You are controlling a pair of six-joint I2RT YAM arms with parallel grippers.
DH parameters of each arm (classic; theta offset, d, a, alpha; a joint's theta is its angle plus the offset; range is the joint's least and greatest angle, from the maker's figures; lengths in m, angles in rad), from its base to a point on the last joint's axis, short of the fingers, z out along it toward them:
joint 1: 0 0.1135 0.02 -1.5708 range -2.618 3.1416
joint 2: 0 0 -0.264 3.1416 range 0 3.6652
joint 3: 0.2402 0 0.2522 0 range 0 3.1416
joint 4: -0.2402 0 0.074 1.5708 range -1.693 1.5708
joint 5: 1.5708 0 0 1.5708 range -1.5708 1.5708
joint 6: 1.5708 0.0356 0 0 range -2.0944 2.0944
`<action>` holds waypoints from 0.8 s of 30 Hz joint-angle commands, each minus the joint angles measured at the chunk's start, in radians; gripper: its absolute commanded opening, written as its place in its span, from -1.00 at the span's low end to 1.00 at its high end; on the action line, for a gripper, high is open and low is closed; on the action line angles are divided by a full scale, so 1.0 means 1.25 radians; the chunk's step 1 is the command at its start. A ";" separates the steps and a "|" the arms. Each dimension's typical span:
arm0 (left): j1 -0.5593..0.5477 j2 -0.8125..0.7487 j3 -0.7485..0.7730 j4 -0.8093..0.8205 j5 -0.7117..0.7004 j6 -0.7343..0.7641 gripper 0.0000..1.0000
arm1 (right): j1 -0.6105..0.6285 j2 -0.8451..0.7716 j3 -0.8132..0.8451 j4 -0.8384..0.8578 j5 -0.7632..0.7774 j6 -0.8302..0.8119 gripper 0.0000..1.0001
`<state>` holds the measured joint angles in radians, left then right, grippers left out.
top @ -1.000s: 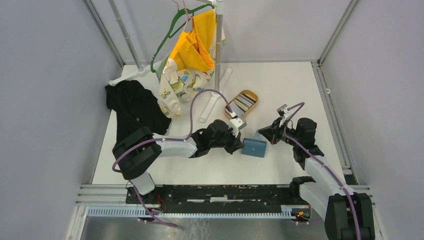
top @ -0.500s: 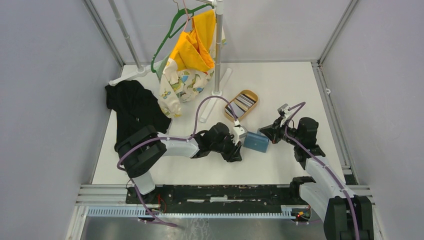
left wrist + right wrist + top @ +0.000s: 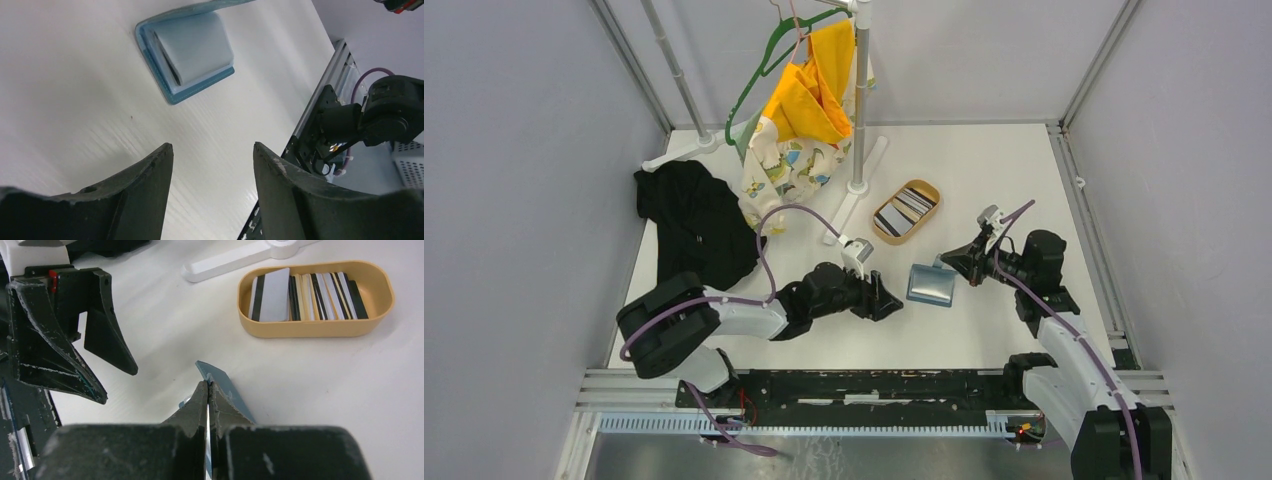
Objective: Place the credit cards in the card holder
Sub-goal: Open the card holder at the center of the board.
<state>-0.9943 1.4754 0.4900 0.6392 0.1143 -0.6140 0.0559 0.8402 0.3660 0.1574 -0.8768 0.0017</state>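
- Table [image 3: 984,170] was seen carrying everything needed for the task, with garments and a hanger stand left at its far side.
- Left gripper [image 3: 892,298] had been drawn back to the left from the card holder [image 3: 931,285], which it was pressed against a second ago. Its jaws, clamped then, were now spread apart with nothing between them, and a strip of bare table was left between fingertips and holder.
- Right gripper [image 3: 206,385] was kept pinched tight on the raised teal flap of the holder, at its far right edge.
- Oval wooden tray [image 3: 310,329] was left untouched just beyond the holder, apart from it.
- Card holder was partly open on the table between the two grippers, its lighter blue inside and card pocket turned upward; a second ago only its darker outside was shown.
- Credit cards [image 3: 305,290] were all stacked on edge in the tray, none yet taken out.
- Opening was not yet finished: with the flap only held raised and the left jaws freed, the flap could be opened out flat next.
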 commanded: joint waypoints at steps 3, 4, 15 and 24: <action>-0.002 0.070 0.004 0.127 -0.034 -0.127 0.30 | -0.004 0.031 0.041 -0.049 0.159 -0.078 -1.00; -0.001 0.073 0.016 0.106 -0.043 -0.115 0.30 | -0.004 0.039 0.042 -0.056 0.197 -0.092 -1.00; -0.001 0.133 0.104 0.027 -0.064 -0.077 0.32 | -0.003 0.198 0.088 -0.124 0.510 -0.308 -1.00; -0.001 0.272 0.300 -0.018 -0.002 -0.044 0.10 | -0.013 0.300 0.149 -0.233 0.573 -0.368 -0.74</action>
<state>-0.9943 1.7668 0.7589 0.6010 0.0685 -0.7097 0.0555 1.1736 0.4725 -0.0547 -0.2344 -0.4068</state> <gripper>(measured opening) 0.553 0.083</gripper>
